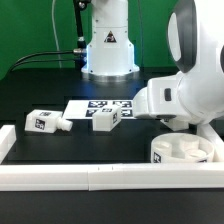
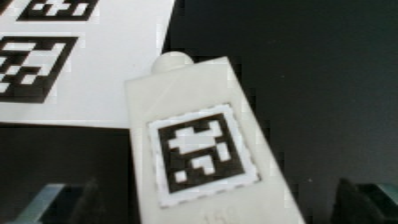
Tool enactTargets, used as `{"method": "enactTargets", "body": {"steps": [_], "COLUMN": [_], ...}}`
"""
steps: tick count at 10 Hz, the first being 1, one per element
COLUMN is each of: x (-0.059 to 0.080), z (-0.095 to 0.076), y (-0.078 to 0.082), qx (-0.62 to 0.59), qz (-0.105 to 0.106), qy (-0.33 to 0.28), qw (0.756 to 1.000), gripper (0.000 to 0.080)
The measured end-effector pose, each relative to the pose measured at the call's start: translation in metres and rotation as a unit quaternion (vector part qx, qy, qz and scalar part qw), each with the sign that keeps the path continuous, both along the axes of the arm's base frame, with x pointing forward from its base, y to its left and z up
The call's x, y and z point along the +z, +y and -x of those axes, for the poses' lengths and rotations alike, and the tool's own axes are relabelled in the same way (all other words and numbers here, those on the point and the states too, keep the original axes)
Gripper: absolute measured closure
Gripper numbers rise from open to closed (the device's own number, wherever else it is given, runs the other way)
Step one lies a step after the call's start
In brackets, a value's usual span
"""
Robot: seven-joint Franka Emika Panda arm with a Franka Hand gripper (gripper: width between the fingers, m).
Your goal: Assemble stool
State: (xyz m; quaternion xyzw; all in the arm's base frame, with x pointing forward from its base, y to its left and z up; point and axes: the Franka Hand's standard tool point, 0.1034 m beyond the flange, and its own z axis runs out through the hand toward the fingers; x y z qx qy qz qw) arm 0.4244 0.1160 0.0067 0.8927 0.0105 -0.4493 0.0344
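A short white stool leg (image 2: 196, 140) with a black-and-white tag lies partly on the marker board (image 2: 54, 60). My gripper (image 2: 214, 205) is open, with one dark finger (image 2: 66, 205) on each side of the leg's blocky end and a gap on both sides. In the exterior view this leg (image 1: 108, 117) lies under my gripper (image 1: 131, 110). A second leg (image 1: 45, 122) lies on the black table toward the exterior view's left. The round dish-like seat (image 1: 185, 151) rests at the front right, below my arm.
The marker board (image 1: 88, 104) lies flat mid-table. Long white rails run along the front (image 1: 90, 176) and the exterior view's left edge (image 1: 5, 140). The robot base (image 1: 108, 50) stands behind the board.
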Motion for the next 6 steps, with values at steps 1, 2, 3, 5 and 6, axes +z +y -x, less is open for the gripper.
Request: {"method": "enactTargets", "body": {"steps": [1,2,3,5,6], "x": [0.0,0.0,0.001,0.037,0.061], "z": [0.0,0.0,-0.001,-0.024,-0.048], "y": [0.0,0.0,-0.001,-0.01,-0.016], "qx": [0.0,0.0,-0.001,-0.003,0.001], "qz": [0.0,0.0,0.0,-0.013,-0.029], "qy": [0.0,0.0,-0.001,-0.016,-0.038], "qw": [1.0,1.0,1.0,1.0,0.999], "gripper": [0.0409,0.0409,0.0466,0.0466,0.0466]}}
